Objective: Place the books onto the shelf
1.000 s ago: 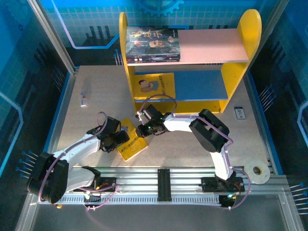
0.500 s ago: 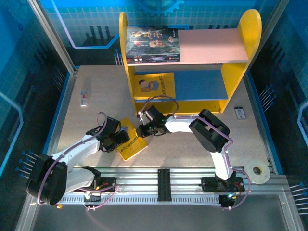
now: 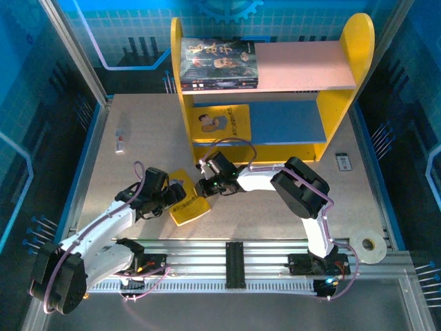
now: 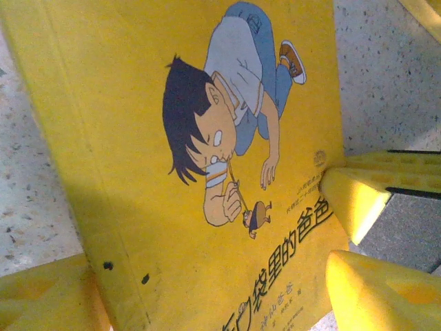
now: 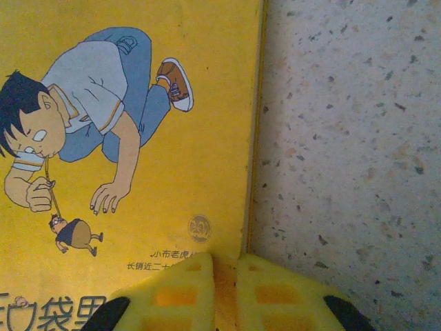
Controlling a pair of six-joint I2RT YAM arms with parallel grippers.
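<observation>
- Lying far left on the table (image 3: 148,131), well apart from both arms: small white device (image 3: 120,143).
- Spread wide over the near-left end of the loose yellow book (image 3: 191,208): left gripper (image 3: 169,200), with one of its fingers (image 4: 41,296) off one side of the cover and the other off the opposite side. Cannot tell whether either finger touches the book.
- Resting cover-up between the two grippers, on the table in front of the rack's left panel: that same book, cartoon boy and Chinese title showing. Flat or slightly raised, cannot tell.
- Pinched closed on the far-right edge of that book: right gripper (image 3: 204,187), both fingers pressed together with the cover's edge caught between them in the right wrist view.
- Standing at the back of the table: shelf (image 3: 180,76), with yellow rounded sides, pink upper board and blue lower board.
- Stacked flat at the left end of the pink board: dark books (image 3: 219,64).
- Lying flat at the left end of the blue board: second yellow book (image 3: 220,123).
- Sitting on the table just right of the rack: small flat device (image 3: 343,161).
- Sitting at the near right corner by the rail: roll of tape (image 3: 368,246).
</observation>
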